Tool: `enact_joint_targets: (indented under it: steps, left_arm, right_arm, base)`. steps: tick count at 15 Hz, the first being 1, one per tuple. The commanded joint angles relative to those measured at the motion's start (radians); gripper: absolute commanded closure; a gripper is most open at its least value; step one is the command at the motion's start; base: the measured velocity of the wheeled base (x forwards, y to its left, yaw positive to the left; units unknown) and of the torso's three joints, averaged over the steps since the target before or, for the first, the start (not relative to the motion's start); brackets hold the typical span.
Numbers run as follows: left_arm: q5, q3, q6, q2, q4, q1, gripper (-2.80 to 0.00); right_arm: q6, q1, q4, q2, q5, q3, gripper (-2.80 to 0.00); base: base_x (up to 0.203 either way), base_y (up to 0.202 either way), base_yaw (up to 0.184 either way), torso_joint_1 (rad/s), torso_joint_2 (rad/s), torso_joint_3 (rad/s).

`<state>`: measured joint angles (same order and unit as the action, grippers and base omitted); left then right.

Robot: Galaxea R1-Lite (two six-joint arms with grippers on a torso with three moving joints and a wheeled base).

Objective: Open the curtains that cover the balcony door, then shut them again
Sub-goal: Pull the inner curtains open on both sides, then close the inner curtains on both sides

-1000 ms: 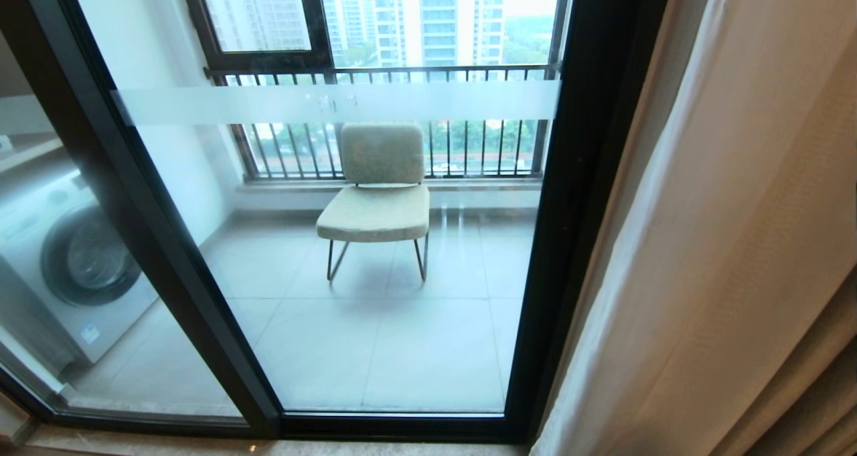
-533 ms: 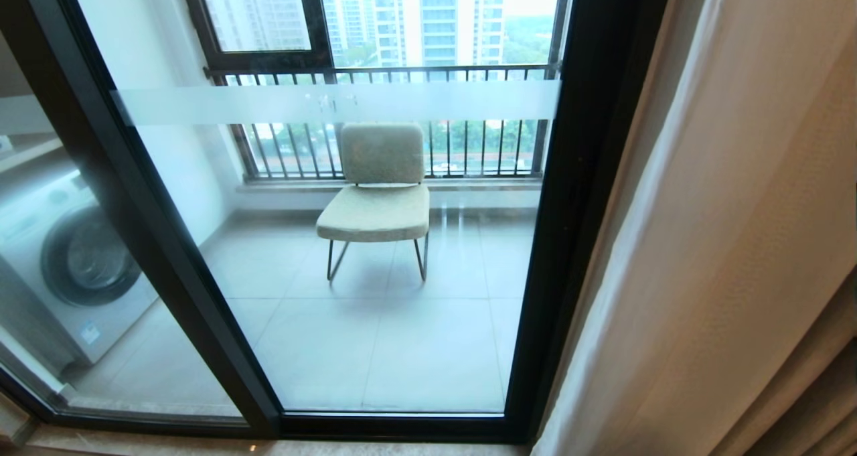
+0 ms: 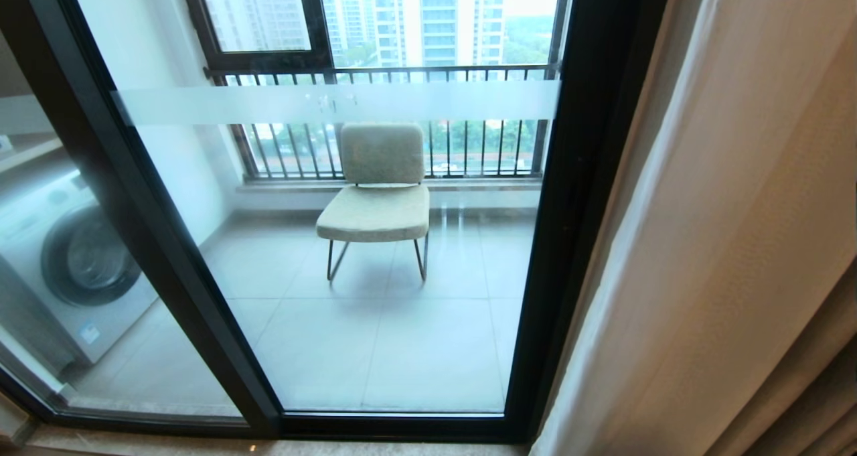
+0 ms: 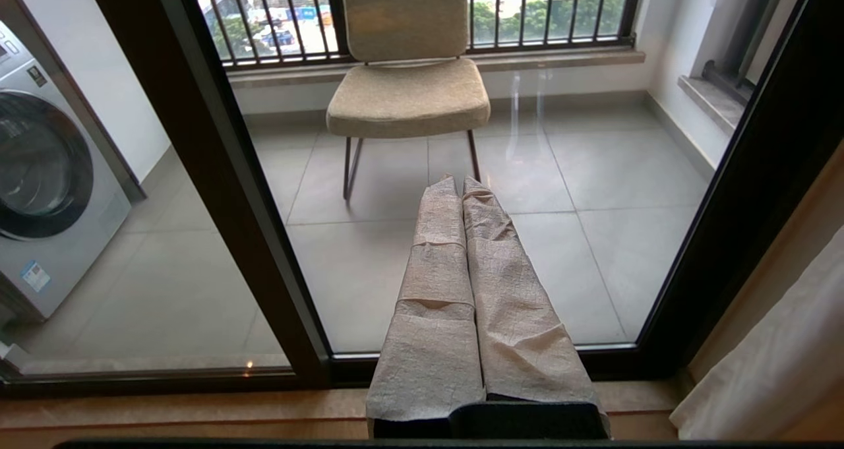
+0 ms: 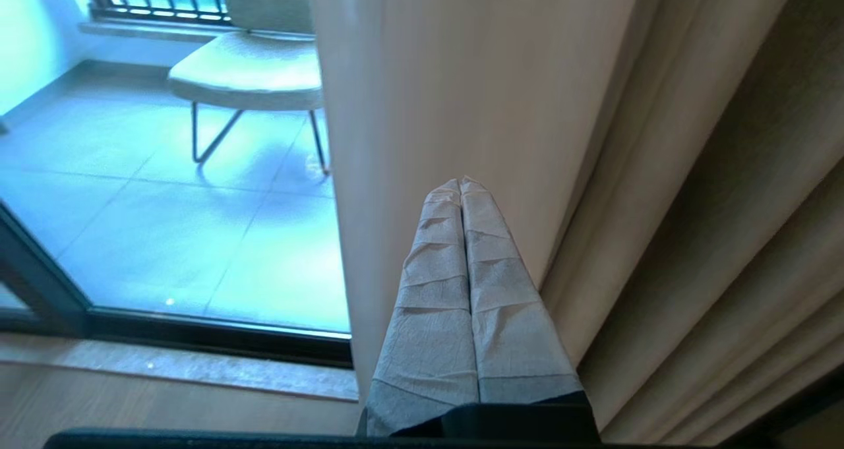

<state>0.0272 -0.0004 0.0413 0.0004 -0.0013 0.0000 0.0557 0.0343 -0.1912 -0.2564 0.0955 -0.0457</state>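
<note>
While both pressed together, left claw [image 4: 461, 184] facing balcony door [image 3: 348, 242], right claw [image 5: 460, 184] beside curtains' [image 5: 501, 93] edge.

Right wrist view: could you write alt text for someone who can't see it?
The right gripper, wrapped fingers pressed together and holding nothing, points at the pale curtains beside the balcony door. A cushioned chair stands beyond the glass.

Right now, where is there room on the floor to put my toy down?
Outside, the tiles between the chair and the glass door are bare. Inside, the floor strip before the door is bare. The right side is crowded with curtains.
</note>
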Motion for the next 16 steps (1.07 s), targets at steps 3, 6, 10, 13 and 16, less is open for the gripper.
enact_joint_targets:
  steps: [3, 6, 10, 13, 16]
  left_arm:
    - [0.0, -0.001, 0.0, 0.0, 0.0, 0.0, 0.0]
    - [0.0, 0.0, 0.0, 0.0, 0.0, 0.0, 0.0]
    - [0.0, 0.0, 0.0, 0.0, 0.0, 0.0, 0.0]
    - [0.0, 0.0, 0.0, 0.0, 0.0, 0.0, 0.0]
    - [0.0, 0.0, 0.0, 0.0, 0.0, 0.0, 0.0]
  right_arm:
    - [-0.009, -0.037, 0.197, 0.236, -0.012, 0.008, 0.0]
    - [-0.035, -0.04, 0.271, 0.255, -0.095, 0.0, 0.0]
    - [-0.069, -0.039, 0.263, 0.255, -0.141, 0.016, 0.0]
    - [-0.12, -0.039, 0.262, 0.255, -0.146, 0.015, 0.0]
    - [-0.123, -0.039, 0.262, 0.255, -0.146, 0.015, 0.0]
  base:
    - [0.0, 0.0, 0.0, 0.0, 0.0, 0.0]
    - [0.0, 0.0, 0.0, 0.0, 0.0, 0.0]
    - [0.0, 0.0, 0.0, 0.0, 0.0, 0.0]
    - [0.0, 0.0, 0.0, 0.0, 0.0, 0.0]
    - [0.0, 0.0, 0.0, 0.0, 0.0, 0.0]
